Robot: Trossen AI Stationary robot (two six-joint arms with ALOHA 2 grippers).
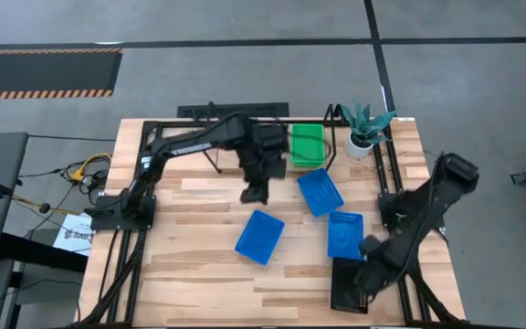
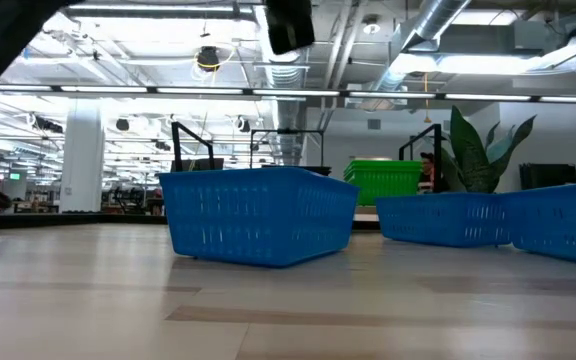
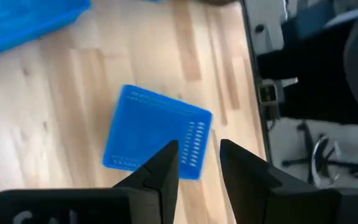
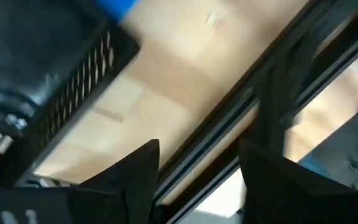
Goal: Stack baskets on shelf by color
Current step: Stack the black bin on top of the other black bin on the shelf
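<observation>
Three blue baskets lie bottom-down on the table: one near the middle [image 1: 259, 236] [image 2: 258, 212] [image 3: 157, 134], one farther back [image 1: 320, 192], one to the right [image 1: 345, 235]. A green basket stack [image 1: 307, 144] [image 2: 386, 180] stands on the right end of the shelf [image 1: 199, 112]. A black basket [image 1: 352, 285] [image 4: 48, 81] sits at the near right corner. My left gripper [image 1: 256, 192] [image 3: 199, 155] hovers open above the table, just far of the middle blue basket. My right gripper [image 1: 366, 272] [image 4: 197, 168] is open beside the black basket, over the table's edge rail.
A potted plant in a white pot [image 1: 365, 128] [image 2: 483, 150] stands at the far right corner, next to the shelf. The black table frame rail [image 4: 272, 93] runs along the right edge under my right gripper. Bare wood [image 1: 190, 238] lies left of the blue baskets.
</observation>
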